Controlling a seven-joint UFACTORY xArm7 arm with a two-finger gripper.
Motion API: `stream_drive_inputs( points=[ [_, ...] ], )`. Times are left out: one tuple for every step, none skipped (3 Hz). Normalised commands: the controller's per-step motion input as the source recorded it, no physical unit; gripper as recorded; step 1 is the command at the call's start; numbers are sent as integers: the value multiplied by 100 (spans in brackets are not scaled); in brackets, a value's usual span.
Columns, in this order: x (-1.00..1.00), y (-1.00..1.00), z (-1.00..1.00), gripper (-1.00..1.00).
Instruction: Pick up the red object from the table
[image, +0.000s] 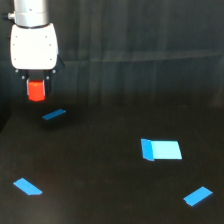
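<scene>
The red object (36, 90) is a small bright red-orange stubby cylinder. It hangs upright just under the white gripper head at the upper part of the exterior view's left. My gripper (36, 86) is shut on it and holds it above the dark table (100, 170). The fingers are mostly hidden behind the cylinder and the head. The cylinder does not touch the table.
Several flat blue pieces lie on the table: a small one (54, 114) just below the gripper, one (27, 186) at the lower left, a larger one (161, 149) at the right, and one (198, 195) at the lower right.
</scene>
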Motion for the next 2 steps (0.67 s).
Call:
stream_drive_inputs(
  points=[
    [-18,9,0,-87],
    [-14,0,-3,-93]
  ],
)
